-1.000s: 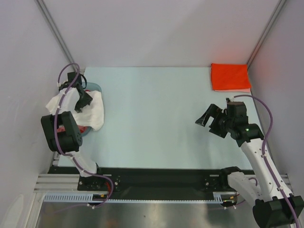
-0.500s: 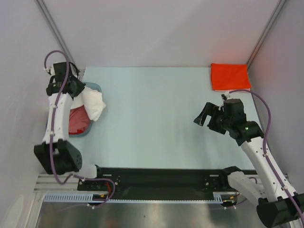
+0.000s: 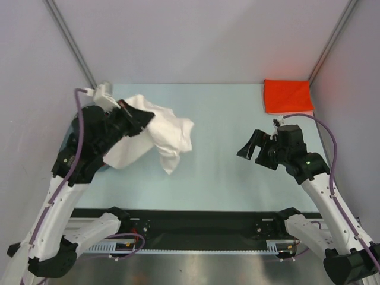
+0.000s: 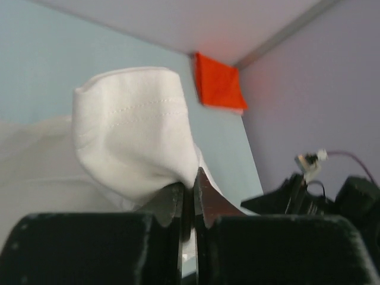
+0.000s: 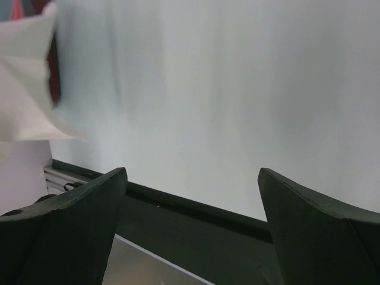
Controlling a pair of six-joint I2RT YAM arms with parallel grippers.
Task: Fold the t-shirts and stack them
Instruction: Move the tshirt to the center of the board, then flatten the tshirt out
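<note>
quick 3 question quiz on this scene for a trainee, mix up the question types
1. True or false: the left pincer is shut on the white t-shirt.
2. Pick one: where does the folded orange t-shirt lie? A) near left corner B) far right corner C) dead centre
3. Fill the gap: the right pincer is ___ and holds nothing.

Key: 1 true; 2 B; 3 open
</note>
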